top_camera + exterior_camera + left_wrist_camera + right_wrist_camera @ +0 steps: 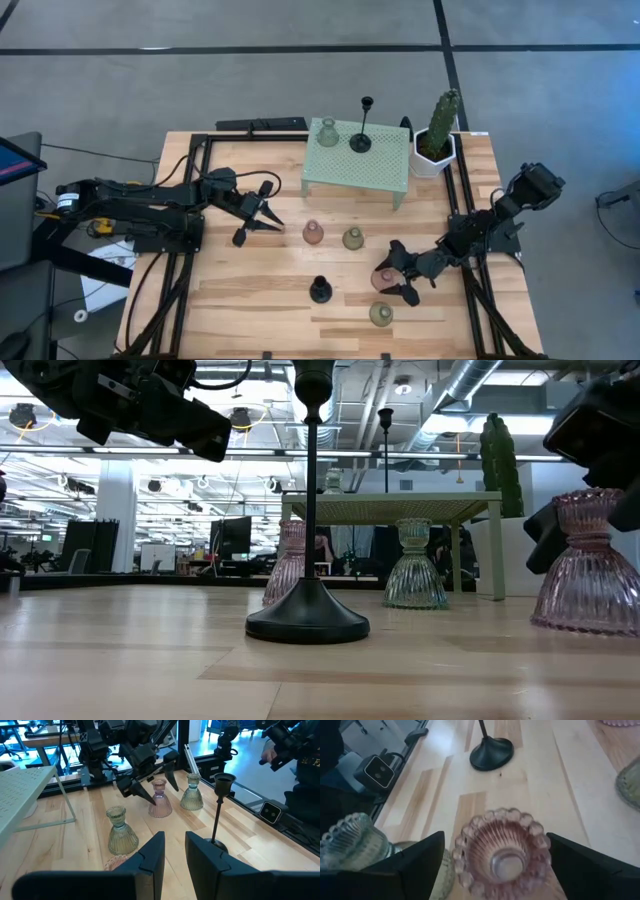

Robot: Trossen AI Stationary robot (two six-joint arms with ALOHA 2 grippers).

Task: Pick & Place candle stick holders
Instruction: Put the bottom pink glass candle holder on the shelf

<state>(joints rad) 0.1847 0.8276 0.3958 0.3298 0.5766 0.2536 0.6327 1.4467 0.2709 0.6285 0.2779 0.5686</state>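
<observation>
Wooden table (250, 290) bears an upright pink holder (501, 851), mouth up, seemingly untouched between spread right jaws.

The setting is presenting as an open-plan robotics lab or industrial office floor. In the low view, exposed ceiling ducts (520, 400) and pipework are running overhead, and rows of desks with dark monitors (236, 536) are standing in the hall behind the table. In the high view, the wooden worktable (250, 290) is sitting on a grey concrete floor (120, 80) marked with dark lines, with black rig framing (186, 210) and cabling running along its sides.
</observation>
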